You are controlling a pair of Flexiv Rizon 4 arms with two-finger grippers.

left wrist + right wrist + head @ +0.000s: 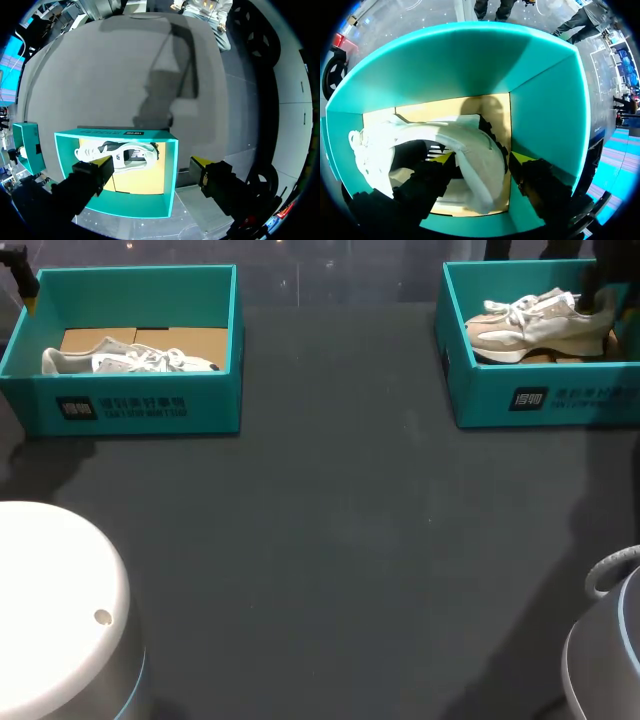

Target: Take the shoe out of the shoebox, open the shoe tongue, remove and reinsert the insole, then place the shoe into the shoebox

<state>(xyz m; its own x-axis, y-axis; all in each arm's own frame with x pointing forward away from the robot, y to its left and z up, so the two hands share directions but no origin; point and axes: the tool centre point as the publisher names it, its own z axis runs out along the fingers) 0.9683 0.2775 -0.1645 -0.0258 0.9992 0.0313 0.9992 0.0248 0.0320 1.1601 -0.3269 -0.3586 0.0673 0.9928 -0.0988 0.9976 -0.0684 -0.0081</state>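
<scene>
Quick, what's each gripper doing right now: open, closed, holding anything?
Left gripper: open, holding nothing.
Right gripper: at the heel of the shoe inside the box; cannot tell whether it grips.

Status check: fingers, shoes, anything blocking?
Left gripper open, above left box, white shoe inside. Right gripper open, down in right box, fingers straddling beige shoe heel, not clamped. No obstruction seen.
</scene>
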